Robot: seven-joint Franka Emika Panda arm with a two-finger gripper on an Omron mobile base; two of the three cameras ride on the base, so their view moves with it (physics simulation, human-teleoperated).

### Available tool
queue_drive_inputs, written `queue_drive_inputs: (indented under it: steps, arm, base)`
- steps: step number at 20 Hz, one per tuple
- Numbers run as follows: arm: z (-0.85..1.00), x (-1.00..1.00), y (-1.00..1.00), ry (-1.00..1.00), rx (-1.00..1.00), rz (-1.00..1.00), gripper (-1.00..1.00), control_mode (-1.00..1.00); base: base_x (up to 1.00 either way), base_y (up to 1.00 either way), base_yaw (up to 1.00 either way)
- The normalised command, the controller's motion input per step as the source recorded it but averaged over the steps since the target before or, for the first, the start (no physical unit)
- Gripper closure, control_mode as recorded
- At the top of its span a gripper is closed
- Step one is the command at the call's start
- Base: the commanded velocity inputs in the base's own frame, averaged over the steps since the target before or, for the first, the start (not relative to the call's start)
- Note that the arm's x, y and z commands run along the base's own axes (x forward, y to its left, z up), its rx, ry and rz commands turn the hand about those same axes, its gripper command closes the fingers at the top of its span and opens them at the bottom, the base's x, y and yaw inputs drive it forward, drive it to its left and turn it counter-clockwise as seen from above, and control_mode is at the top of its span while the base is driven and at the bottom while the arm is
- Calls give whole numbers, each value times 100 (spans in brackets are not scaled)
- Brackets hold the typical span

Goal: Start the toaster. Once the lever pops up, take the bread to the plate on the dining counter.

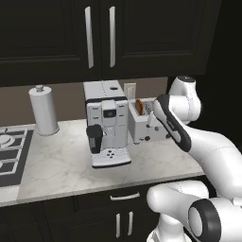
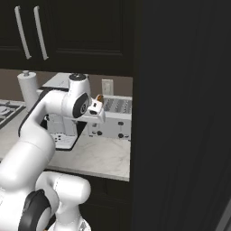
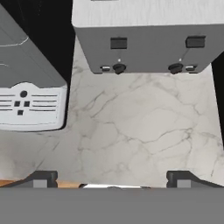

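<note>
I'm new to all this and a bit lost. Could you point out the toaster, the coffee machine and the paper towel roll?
toaster [image 3: 144, 48], hand view, on its grey front face between the two knobs.
coffee machine [image 1: 108, 124], left base view, on its white front panel.
paper towel roll [image 1: 43, 111], left base view, on the white roll's side.

a kitchen: stove [image 1: 10, 156], coffee machine [image 1: 107, 124], dark cabinets [image 1: 99, 35].

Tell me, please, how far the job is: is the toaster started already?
Nothing looks finished. The bread stands in a slot of the toaster, whose levers sit high on its front, so it seems not running. In hand: the open jaws hang over the counter, facing that front. Left: press a lever, wait, carry the bread to the plate.
</note>
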Motion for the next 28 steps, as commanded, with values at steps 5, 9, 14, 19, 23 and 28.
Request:
queue_drive_inputs:
  steps: [5,9,14,19,23,28]
  arm:
    - [-12,11,-4,-7,0,0,-100,-100]
    - [-12,0,-11,-15,0,0,-100,-100]
    - [-13,6,-5,-13,0,0,-100,-100]
    - [-13,18,-7,-9,0,0,-100,-100]
    - [-12,21,-8,-6,0,0,-100,-100]
    - [-6,21,-6,-3,0,0,-100,-100]
  base:
    - [0,0,0]
    - [0,0,0]
    - [0,0,0]
    - [0,0,0]
    - [0,0,0]
    - [0,0,0]
